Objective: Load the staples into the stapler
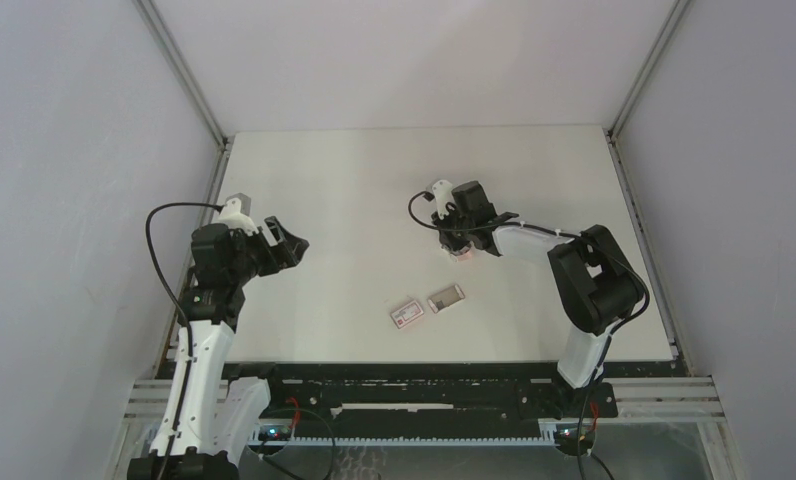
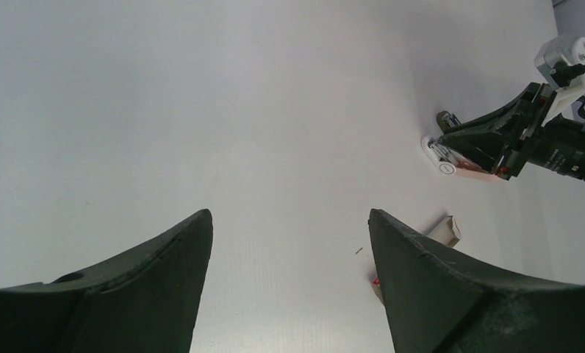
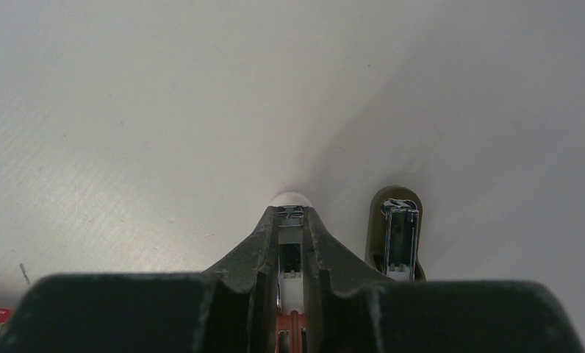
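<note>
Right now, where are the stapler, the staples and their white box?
stapler (image 2: pixel 444 166): left wrist view, its white end.
staples (image 1: pixel 446 298): top external view, centre of the strips.
white box (image 1: pixel 407 315): top external view, red label.

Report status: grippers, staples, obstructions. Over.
Left gripper open, empty. Right gripper shut on stapler. Staples beside box, untouched. Nothing blocking them.

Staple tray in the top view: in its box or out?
Out: the grey tray lies beside the red-labelled white box, not inside it. How full the tray is, cannot tell.
</note>
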Tool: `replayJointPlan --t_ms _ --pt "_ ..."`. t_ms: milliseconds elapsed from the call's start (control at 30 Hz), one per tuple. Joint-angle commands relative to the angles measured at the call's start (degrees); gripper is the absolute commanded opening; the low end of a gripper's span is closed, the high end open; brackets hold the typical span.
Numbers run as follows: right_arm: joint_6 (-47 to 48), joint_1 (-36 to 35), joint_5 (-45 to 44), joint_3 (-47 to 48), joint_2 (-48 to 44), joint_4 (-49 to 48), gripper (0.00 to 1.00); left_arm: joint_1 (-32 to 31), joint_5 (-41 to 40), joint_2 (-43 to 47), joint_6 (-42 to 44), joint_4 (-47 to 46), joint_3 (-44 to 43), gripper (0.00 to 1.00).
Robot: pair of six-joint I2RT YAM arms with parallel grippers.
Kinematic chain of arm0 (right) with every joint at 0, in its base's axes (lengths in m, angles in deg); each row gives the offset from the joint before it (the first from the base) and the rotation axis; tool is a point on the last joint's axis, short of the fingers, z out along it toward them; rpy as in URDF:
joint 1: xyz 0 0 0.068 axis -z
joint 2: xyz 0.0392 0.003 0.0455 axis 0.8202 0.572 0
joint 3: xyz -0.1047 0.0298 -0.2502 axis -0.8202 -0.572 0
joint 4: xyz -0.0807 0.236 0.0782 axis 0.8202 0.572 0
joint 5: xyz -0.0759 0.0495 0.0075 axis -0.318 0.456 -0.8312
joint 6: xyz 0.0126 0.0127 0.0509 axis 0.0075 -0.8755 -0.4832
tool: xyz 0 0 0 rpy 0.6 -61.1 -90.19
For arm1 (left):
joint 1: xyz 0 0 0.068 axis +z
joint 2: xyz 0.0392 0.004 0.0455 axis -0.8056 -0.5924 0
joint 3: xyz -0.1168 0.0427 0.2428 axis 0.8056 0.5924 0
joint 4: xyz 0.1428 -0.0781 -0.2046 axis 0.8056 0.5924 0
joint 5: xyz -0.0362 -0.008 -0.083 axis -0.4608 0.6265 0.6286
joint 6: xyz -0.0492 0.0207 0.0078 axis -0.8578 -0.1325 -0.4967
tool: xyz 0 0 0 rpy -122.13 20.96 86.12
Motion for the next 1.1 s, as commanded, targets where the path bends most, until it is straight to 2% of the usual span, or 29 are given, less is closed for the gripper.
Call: replayJointPlan --t_ms 0,1067 --pt "0.75 -0.49 -0.59 2.47 0.25 -0.53 0.06 0.25 -0.39 0.91 1.33 -0.39 -2.82 0.82" --pt "-1.94 -1.78 -3.13 3.1 0.78 3.6 0.06 0.26 -0.39 1.72 1.34 -0.41 -2.64 0.82"
